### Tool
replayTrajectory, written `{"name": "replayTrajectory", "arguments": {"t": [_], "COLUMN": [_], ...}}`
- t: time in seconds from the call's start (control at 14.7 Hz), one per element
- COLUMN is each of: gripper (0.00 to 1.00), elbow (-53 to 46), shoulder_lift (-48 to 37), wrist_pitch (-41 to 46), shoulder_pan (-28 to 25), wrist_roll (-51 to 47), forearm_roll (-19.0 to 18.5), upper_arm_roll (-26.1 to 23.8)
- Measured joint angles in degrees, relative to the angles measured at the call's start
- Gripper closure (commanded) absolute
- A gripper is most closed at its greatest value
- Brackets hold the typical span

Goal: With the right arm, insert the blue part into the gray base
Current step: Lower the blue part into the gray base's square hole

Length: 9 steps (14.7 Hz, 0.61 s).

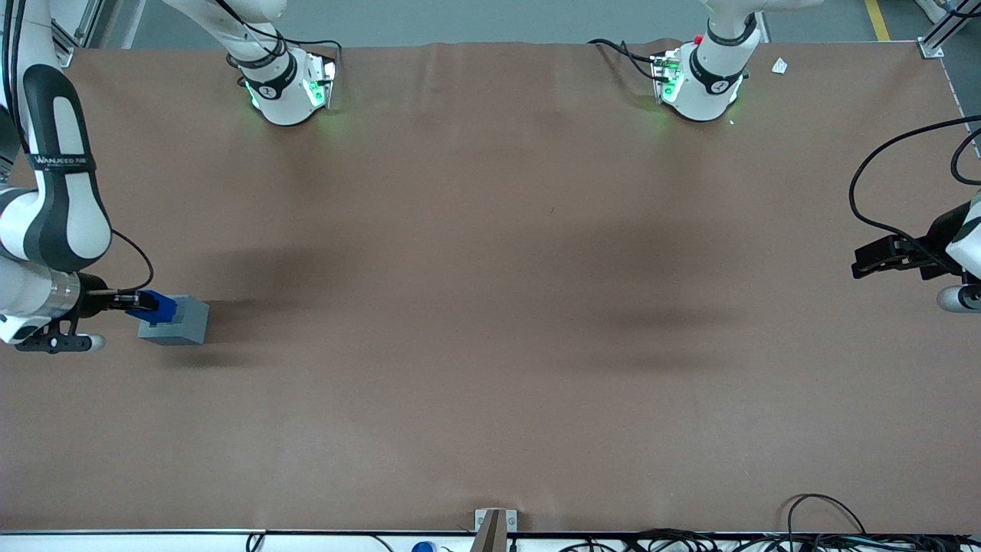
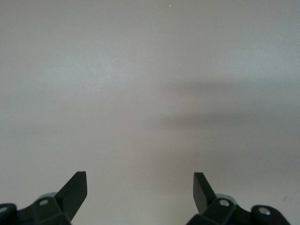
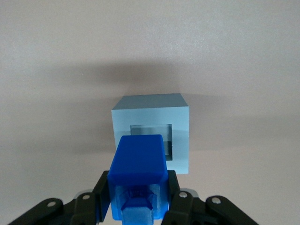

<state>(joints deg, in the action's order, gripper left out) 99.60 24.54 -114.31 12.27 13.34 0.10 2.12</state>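
The tool point(image 3: 138, 197) of the right arm point(image 1: 54, 199) is clamped on the blue part point(image 3: 138, 168), whose long axis points at the gray base point(image 3: 152, 124), overlapping the near rim of its square recess point(image 3: 157, 133). The base sits on the brown tabletop point(image 1: 490, 345) at the working arm's end, with open room toward the parked arm.

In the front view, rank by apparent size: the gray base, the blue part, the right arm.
1. right arm
2. gray base
3. blue part, held in the gripper above the base's top.
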Motion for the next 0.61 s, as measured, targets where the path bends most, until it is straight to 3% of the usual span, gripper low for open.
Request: {"name": "replayTrajectory", "arguments": {"t": [0.61], "gripper": [0.84], "elbow": [0.0], "shoulder_lift": [0.9], "wrist_pitch": [-0.8], "shoulder_pan": [0.0], "wrist_roll": [0.1], "forearm_roll": [0.0], "upper_arm_roll": [0.0]}}
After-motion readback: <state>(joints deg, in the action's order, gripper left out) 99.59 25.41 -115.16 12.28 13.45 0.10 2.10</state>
